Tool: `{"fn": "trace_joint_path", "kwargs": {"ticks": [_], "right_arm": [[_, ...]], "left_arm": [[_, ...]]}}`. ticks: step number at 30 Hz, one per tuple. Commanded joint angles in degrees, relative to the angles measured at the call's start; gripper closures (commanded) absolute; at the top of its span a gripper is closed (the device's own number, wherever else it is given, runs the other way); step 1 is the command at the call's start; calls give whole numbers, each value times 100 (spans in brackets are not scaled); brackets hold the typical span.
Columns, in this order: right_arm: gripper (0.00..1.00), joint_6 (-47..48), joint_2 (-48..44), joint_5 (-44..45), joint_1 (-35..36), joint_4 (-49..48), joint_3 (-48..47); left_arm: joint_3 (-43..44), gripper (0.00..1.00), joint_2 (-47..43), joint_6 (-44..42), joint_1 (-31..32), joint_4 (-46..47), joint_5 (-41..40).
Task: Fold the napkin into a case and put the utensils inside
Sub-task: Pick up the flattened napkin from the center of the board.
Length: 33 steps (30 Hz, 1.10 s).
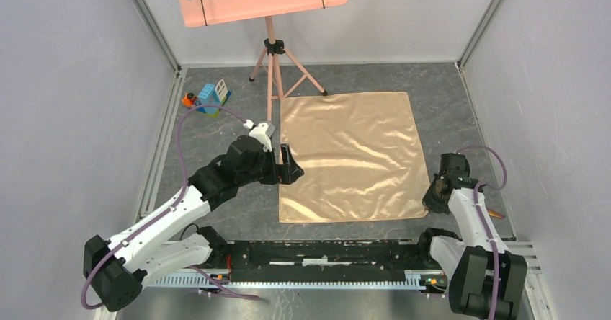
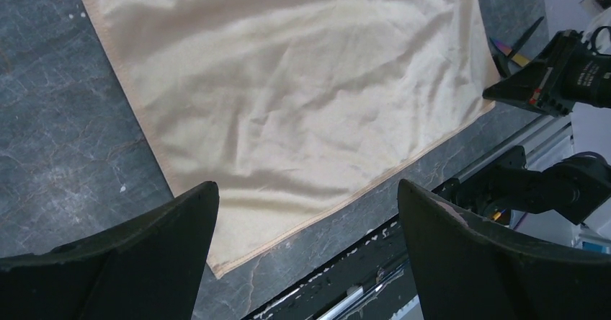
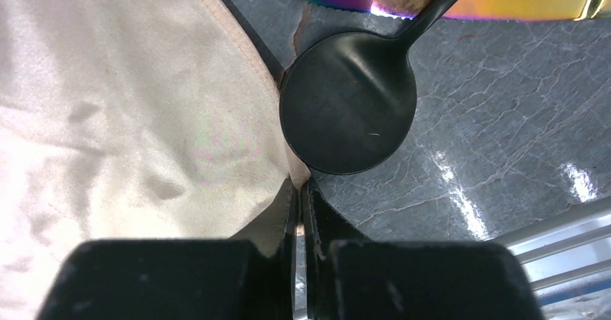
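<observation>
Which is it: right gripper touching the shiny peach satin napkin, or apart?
Touching. Right wrist view shows the right gripper pinched shut on the napkin at its corner.

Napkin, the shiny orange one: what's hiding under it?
Only the grey table shows around the edges of the napkin. It lies flat with soft creases, but the cloth covers whatever is beneath.

Pink perforated music stand [image 1: 259, 3] at the table's far edge, colourful toy blocks [image 1: 210, 98] left of it.

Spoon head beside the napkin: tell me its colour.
Spoon head: matte black, best seen in the right wrist view.
</observation>
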State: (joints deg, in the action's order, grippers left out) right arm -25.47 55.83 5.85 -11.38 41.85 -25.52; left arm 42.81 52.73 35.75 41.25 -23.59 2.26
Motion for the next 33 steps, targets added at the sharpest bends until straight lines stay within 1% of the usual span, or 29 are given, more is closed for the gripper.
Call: {"fn": "trace_joint_path", "kwargs": {"ticks": [1,3,4,6,8,10,12,14,16,17,18,20,25,29,33], "right_arm": [[100,55,-56,16,-9,-89,326],[100,13,-127,-66,-9,-110,336],[100,11,-173,-132,-6,-145,330],[100,-19,-265,-106,-2,-177,275],[100,-74,-323,-1,-5,-175,187],[100,-96,-408,205,7,-182,148],[100,-222,-531,534,93,-184,229],[100,-280,-636,456,145,-344,389],[100,-322,-684,356,144,-535,496],[100,-345,-652,332,144,-550,489],[100,-316,-612,276,144,-577,470],[100,-250,-546,265,153,-575,427],[100,-218,-473,243,316,-706,455],[100,-203,-464,186,347,-763,518],[100,-193,-423,170,355,-791,502]], "left_arm": [[-97,0,279,611,-21,-486,-115],[-4,0,699,1036,-21,-973,-177],[3,0,860,1377,0,-1130,-179],[-62,1,1118,2266,143,-1500,-337],[-93,6,1271,3218,374,-1971,-515],[35,7,1472,4235,732,-2476,-868],[235,8,1760,4939,1013,-2928,-1089],[312,12,2104,5466,1142,-3129,-1108],[260,26,2355,5912,1149,-3122,-955],[255,34,2423,6080,1148,-3120,-934],[256,39,2492,6200,1146,-3125,-924],[324,43,2556,6441,1147,-3123,-945],[639,43,2891,6722,1148,-3316,-941],[762,40,3194,6744,1155,-3281,-784],[726,42,3344,6774,1165,-3151,-667]]}}
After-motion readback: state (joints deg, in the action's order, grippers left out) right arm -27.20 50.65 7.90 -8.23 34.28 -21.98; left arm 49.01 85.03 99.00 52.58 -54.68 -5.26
